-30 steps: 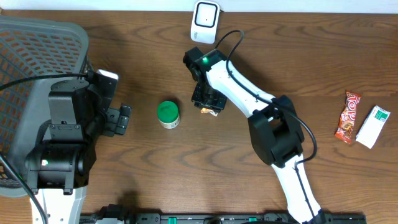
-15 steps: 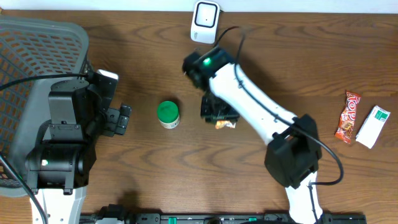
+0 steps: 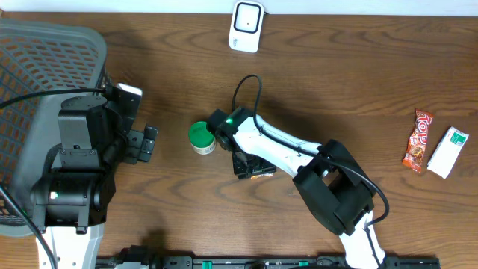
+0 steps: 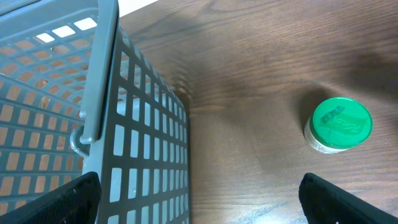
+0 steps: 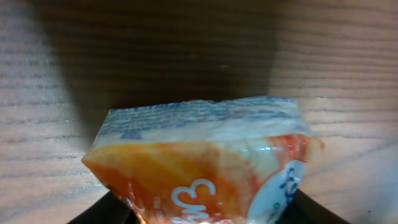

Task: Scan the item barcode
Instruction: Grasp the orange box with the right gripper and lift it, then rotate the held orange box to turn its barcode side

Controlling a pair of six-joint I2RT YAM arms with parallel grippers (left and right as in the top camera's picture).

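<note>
Watching the feed from here, containers first. One grey mesh basket (image 3: 45, 52) is sitting at the left edge of the table (image 3: 358, 75), and the left arm is hanging over most of it. The bit of its inside that's showing in the left wrist view is just bare grid. One small jar with a green lid (image 4: 341, 123) is standing upright near the middle of the table. Its lid is on, so I'm not seeing what's inside.

The item, an orange packet (image 5: 199, 168) with a blue-and-white crimped edge, is held in the right gripper just above the wood, right of the jar, well short of the white scanner (image 3: 247, 26) sitting at the far edge. The right gripper (image 3: 251, 166) is sitting right over the packet. In its wrist view the packet is filling the gap between the two dark fingers, and they're holding it.

The left gripper (image 4: 200, 199) is hovering beside the basket wall with its jaws spread wide and nothing between them.

Counting up: one basket, one jar, one orange packet, one scanner. Over on the right there's one red candy bar (image 3: 418, 140) and one white-and-green box (image 3: 447, 152), lying just beside each other.
</note>
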